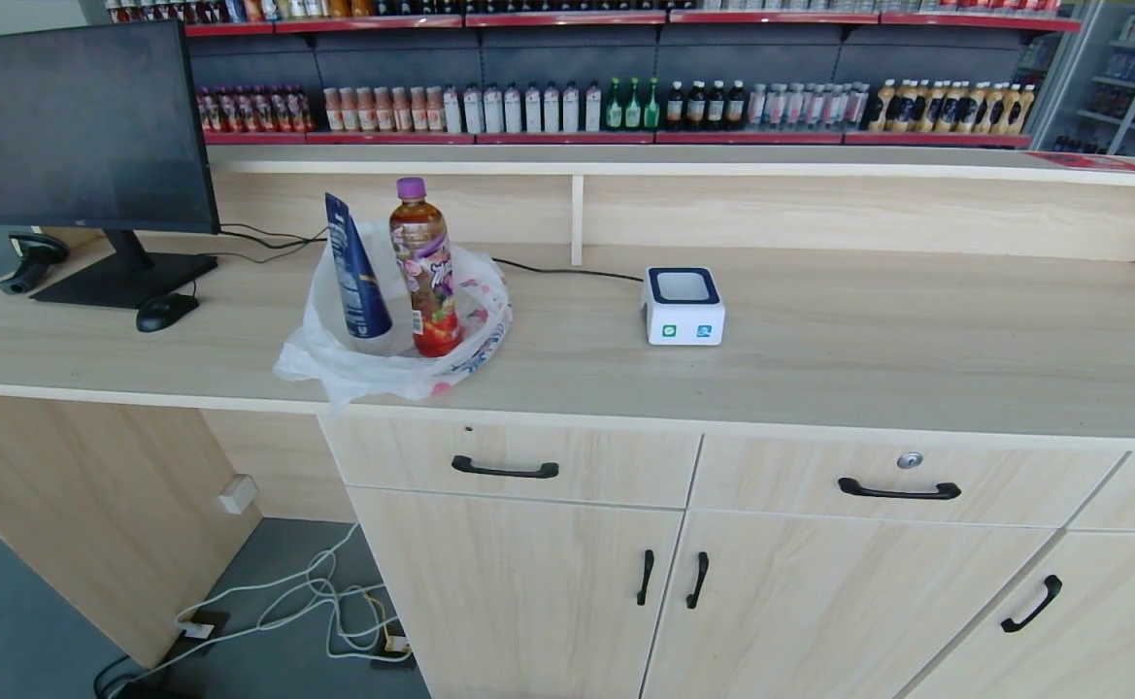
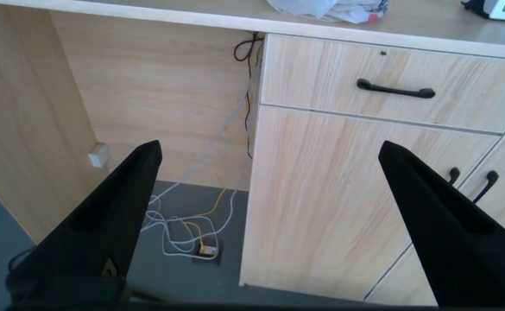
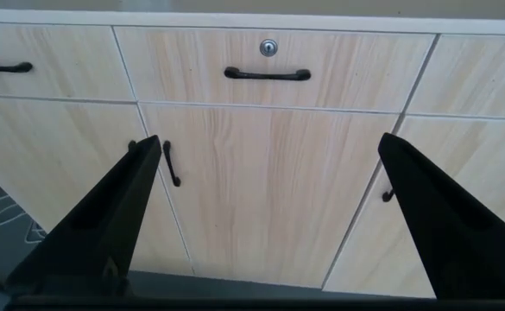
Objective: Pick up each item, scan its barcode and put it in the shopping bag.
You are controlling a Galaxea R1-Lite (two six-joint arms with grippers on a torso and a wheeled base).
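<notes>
Verify bottle (image 1: 424, 272) and tube (image 1: 355, 277) upright inside shopping bag (image 1: 485, 322) at centre left, left of scanner (image 1: 684, 306), apparently already bagged, hence left gripper (image 2: 269, 147) and right gripper (image 3: 268, 140) spread empty, parked low facing cabinet doors (image 3: 261, 199).

A black monitor (image 1: 82, 126) stands at the left end of the pale wooden counter (image 1: 868, 359), a black mouse (image 1: 166, 312) just in front of its base (image 1: 125, 279). Under the top are drawers (image 1: 586, 464) and cabinet doors (image 1: 518, 602) with black handles (image 1: 504, 470); one drawer has a keyhole (image 1: 909, 460). Cables (image 1: 324, 607) lie coiled on the grey floor (image 1: 4, 602). Behind, red shelves (image 1: 567, 138) carry rows of bottles (image 1: 528, 107).
</notes>
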